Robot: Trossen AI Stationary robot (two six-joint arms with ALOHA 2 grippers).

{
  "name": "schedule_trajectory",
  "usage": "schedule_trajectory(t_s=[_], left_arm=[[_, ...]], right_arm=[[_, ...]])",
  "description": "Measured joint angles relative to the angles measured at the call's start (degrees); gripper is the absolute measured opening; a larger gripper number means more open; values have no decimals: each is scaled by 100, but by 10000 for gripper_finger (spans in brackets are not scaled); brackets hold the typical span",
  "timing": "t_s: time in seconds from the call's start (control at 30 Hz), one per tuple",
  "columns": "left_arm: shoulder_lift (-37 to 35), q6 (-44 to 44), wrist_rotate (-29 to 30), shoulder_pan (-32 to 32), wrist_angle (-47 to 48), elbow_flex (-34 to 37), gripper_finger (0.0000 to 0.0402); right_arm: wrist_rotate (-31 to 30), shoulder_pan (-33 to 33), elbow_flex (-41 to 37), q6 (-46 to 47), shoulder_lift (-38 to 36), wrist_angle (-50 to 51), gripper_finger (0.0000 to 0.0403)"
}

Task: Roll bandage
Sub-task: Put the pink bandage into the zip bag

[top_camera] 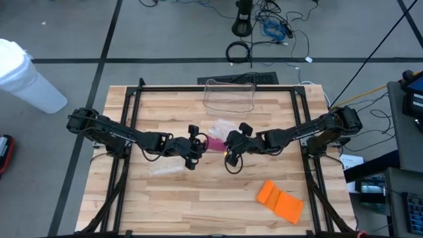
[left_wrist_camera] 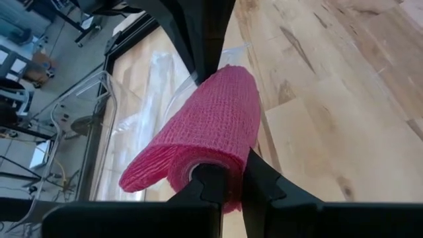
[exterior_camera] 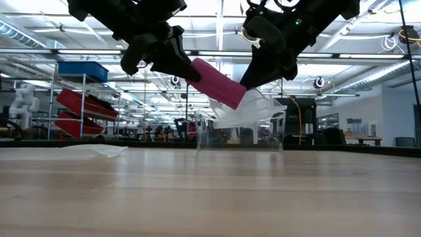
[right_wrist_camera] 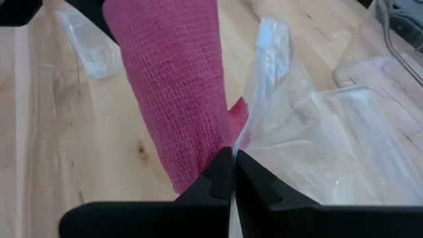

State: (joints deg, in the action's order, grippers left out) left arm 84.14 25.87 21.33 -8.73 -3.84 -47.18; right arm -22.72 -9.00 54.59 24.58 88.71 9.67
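Observation:
A pink bandage roll [top_camera: 215,143] is held in the air over the table's middle, between my two grippers. My left gripper [top_camera: 195,146] is shut on the roll's left end. My right gripper [top_camera: 232,143] is shut on a clear plastic wrapper [exterior_camera: 255,109] that hangs at the roll's right end. In the low view the roll [exterior_camera: 217,83] slants down toward the right, well above the table. The roll also shows in the left wrist view [left_wrist_camera: 211,125] and in the right wrist view [right_wrist_camera: 175,86]. My left gripper pinches the roll's near end [left_wrist_camera: 228,173] between its two fingers; one finger sits at the core opening, the other on the outer wrap. The fingers lie along the roll. The roll is lifted clear and tilted. My right gripper pinches an edge of the clear wrapper [right_wrist_camera: 242,140] between its shut fingertips, right beside the roll's end. The wrapper is lifted clear of the table and spreads slack beyond the fingers. Whether the fingers also hold bandage cloth, I cannot tell.
A second clear wrapper [top_camera: 165,166] lies on the table near the left arm. An orange bandage [top_camera: 280,200] lies at the near right. A clear plastic container [top_camera: 229,96] stands at the far edge. A black frame [top_camera: 132,99] borders the table.

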Motion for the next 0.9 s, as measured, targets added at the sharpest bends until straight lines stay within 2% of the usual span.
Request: schedule_trajectory(t_s=[0.27, 0.43, 0.9], left_arm=[[29, 7, 139, 4, -2, 0, 28], [31, 17, 1085, 29, -58, -1, 28], [31, -153, 1000, 16, -287, 0, 28]], right_arm=[[7, -5, 0, -22, 0, -185, 0], [514, -28, 2, -15, 2, -230, 0], [482, -26, 2, 196, 2, -149, 0]])
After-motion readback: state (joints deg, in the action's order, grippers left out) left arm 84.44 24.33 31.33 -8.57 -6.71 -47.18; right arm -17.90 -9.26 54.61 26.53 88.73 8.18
